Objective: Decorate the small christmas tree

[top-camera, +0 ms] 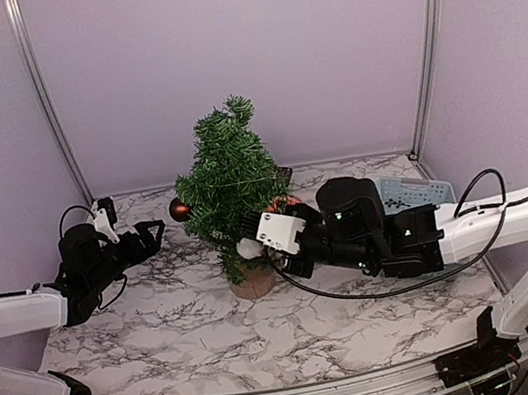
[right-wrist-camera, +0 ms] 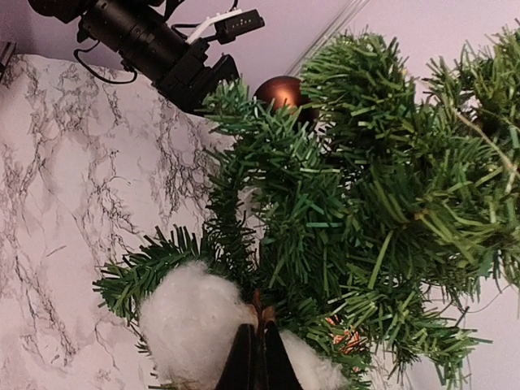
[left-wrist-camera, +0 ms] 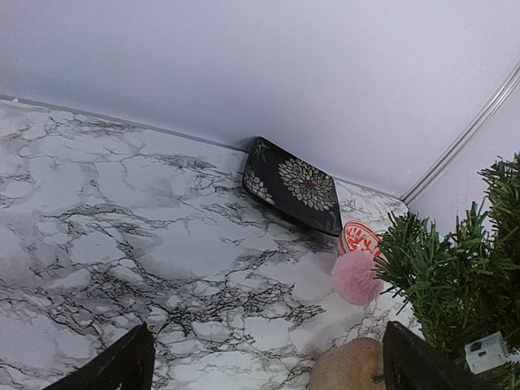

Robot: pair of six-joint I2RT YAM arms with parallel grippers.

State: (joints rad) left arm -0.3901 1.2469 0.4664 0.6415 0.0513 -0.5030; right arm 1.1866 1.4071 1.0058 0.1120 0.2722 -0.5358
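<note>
The small christmas tree point(top-camera: 230, 178) stands mid-table on its round tan base point(top-camera: 255, 282). A brown-red ball point(top-camera: 179, 210) hangs on its left branch and also shows in the right wrist view point(right-wrist-camera: 282, 92). My right gripper point(right-wrist-camera: 258, 357) is shut on a white fluffy pom-pom point(right-wrist-camera: 191, 325), pinching a small tan piece at its top, and holds it against the tree's low branches point(right-wrist-camera: 366, 211). In the top view the pom-pom point(top-camera: 248, 249) sits just above the base. My left gripper point(top-camera: 153, 231) is open and empty, left of the tree. Its fingers frame bare table and the base point(left-wrist-camera: 349, 366).
A black floral plate point(left-wrist-camera: 294, 185) leans at the back wall. A red-and-white ornament point(left-wrist-camera: 360, 238) and a pink pom-pom point(left-wrist-camera: 355, 278) lie on the table behind the tree. A pale blue plastic basket stands at the back right. Walls enclose the table.
</note>
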